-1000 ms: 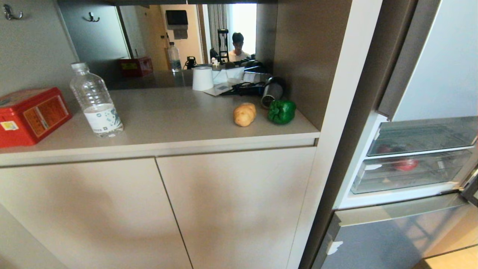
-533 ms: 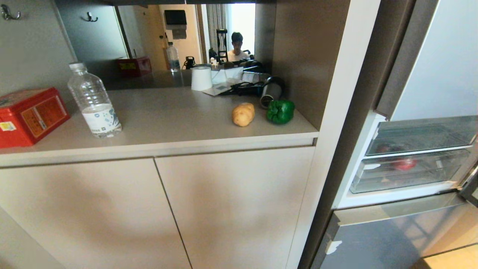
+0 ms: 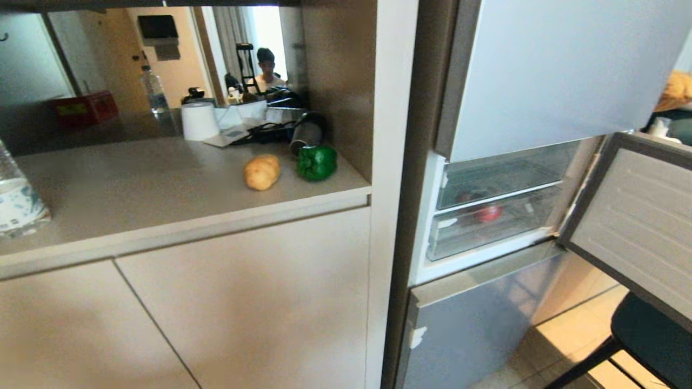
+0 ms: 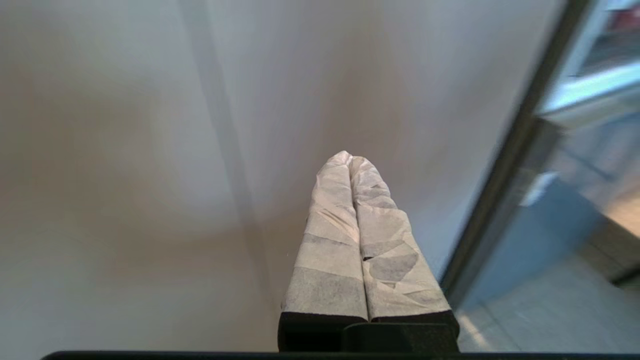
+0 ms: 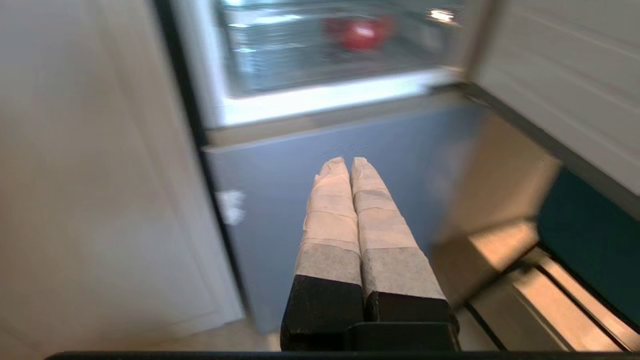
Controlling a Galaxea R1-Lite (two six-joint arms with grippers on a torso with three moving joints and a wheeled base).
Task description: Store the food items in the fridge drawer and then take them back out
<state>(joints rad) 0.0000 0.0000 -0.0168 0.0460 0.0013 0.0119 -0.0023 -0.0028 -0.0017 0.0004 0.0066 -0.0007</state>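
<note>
Tan potato (image 3: 261, 172) and green pepper (image 3: 317, 162) were left near the desk's (image 3: 135, 183) right front corner, untouched. Both sets of fingers were kept pressed closed, empty, since the clear fridge drawer (image 3: 486, 227) was probably meant to be reached first.

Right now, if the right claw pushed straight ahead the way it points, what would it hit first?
Most likely the grey lower fridge panel: the shut right claw aims at it, just below the whitish front rim of the fridge drawer. How far off the panel is cannot be judged.
</note>
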